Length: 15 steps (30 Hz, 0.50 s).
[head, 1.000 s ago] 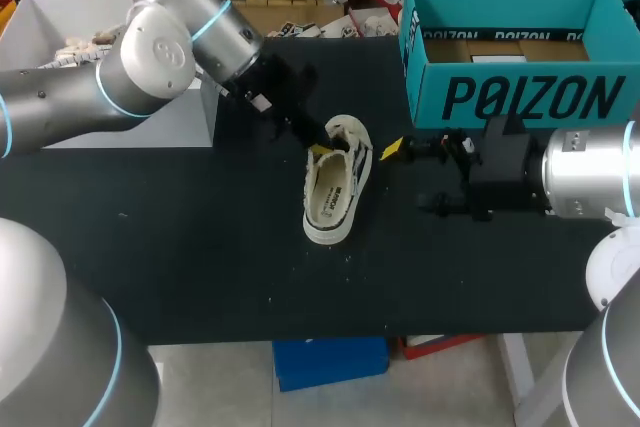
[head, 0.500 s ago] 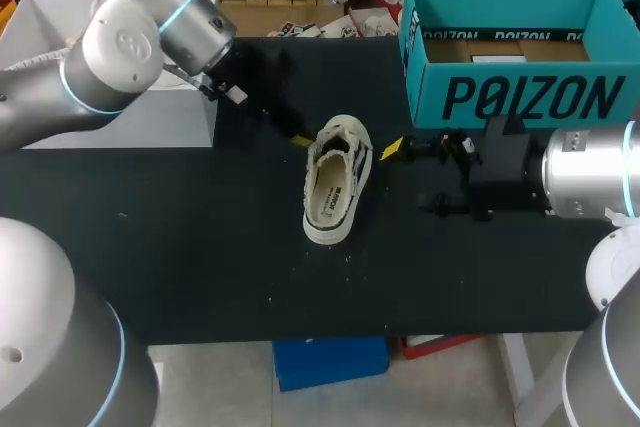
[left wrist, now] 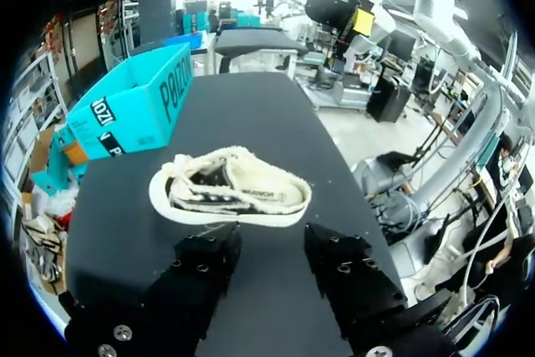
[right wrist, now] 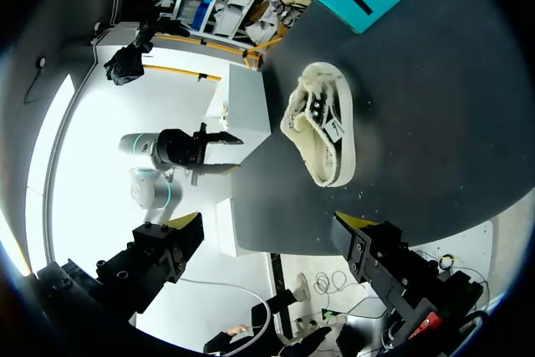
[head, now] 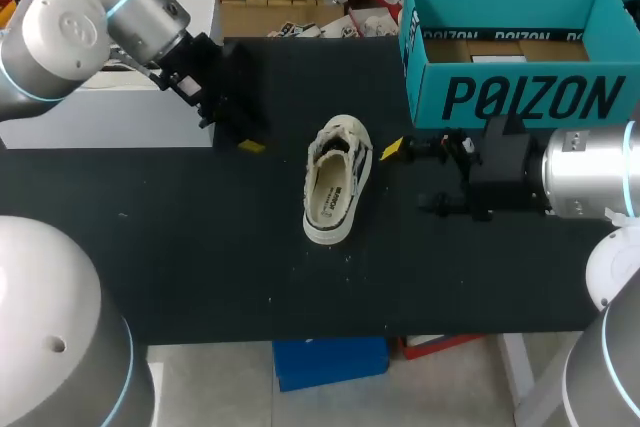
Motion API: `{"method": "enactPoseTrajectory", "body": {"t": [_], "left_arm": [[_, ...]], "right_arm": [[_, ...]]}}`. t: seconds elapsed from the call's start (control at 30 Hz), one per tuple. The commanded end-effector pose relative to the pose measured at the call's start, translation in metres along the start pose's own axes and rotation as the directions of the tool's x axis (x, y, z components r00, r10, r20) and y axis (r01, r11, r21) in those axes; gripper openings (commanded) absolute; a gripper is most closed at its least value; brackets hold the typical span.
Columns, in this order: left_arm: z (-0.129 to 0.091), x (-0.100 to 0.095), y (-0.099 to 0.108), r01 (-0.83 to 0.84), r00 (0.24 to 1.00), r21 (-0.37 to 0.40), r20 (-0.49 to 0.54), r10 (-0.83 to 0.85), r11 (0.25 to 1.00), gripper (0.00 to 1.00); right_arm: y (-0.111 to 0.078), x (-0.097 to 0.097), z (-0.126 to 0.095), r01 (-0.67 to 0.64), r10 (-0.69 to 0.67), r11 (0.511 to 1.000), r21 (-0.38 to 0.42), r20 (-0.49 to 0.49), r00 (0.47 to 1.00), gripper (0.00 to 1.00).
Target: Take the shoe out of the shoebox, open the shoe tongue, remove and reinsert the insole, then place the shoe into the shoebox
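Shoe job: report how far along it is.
Done: the shoe is out of the shoebox, lying on the table with an insole inside; whether that was removed and reinserted cannot be told. In hand: nothing; the left gripper and right gripper are open, apart from the shoe on either side. Left: placing the shoe into the shoebox.

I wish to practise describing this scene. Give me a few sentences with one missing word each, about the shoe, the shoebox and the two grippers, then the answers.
1. The shoe lies on the black ___, outside the shoebox.
2. The shoe rests on its ___, with its opening facing upward.
3. The left gripper and the right gripper are both ___ and hold nothing.
4. Of the two grippers, the ___ one is nearer to the shoe.

Missing words: table; sole; open; right.
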<state>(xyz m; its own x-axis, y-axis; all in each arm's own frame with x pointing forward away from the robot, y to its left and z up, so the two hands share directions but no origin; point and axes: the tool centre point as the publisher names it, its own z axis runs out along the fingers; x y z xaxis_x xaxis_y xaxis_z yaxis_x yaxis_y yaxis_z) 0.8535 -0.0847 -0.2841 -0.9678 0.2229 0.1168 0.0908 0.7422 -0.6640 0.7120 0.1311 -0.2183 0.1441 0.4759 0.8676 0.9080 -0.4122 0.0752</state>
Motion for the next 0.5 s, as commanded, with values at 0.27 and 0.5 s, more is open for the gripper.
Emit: {"method": "enactPoseTrajectory", "body": {"t": [0.27,0.5], "left_arm": [[-0.025,0.021,0.021,-0.073,0.997,0.06,0.019,0.072,0.995,1.0],[-0.029,0.033,0.031,-0.085,0.996,0.06,0.036,0.083,0.995,1.0]], "right_arm": [[0.0,0.0,0.001,0.0,0.0,1.0,0.001,0.0,1.0,1.0],[0.0,0.0,0.001,0.0,0.0,1.0,0.001,0.0,1.0,1.0]]}}
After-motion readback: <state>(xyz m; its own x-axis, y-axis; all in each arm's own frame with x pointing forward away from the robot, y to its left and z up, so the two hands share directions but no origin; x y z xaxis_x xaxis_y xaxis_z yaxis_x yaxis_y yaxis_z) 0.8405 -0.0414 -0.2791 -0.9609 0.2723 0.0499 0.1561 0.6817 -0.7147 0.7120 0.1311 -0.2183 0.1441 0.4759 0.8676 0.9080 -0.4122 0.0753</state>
